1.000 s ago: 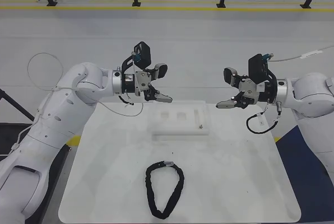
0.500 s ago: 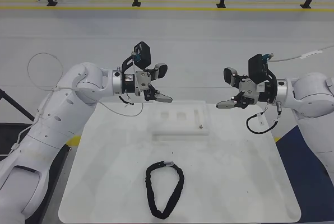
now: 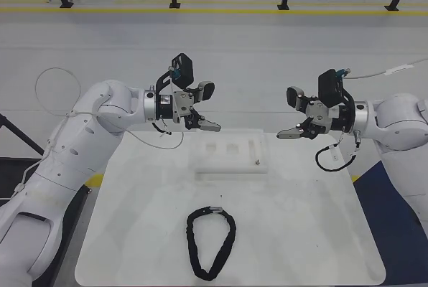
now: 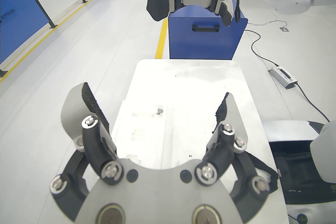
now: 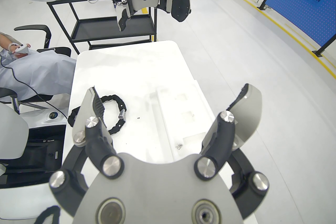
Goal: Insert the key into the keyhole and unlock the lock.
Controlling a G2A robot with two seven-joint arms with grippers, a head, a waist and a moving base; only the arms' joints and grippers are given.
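Nothing moved; left hand [image 3: 210,107], right hand [image 3: 289,115] open; key [image 3: 257,162], seemingly, on tray [image 3: 207,166].

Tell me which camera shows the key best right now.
Left wrist view: the key sits unobstructed on the white tray, ahead of the open left tool. The right wrist view shows it small and faint; the top view shows only a speck.
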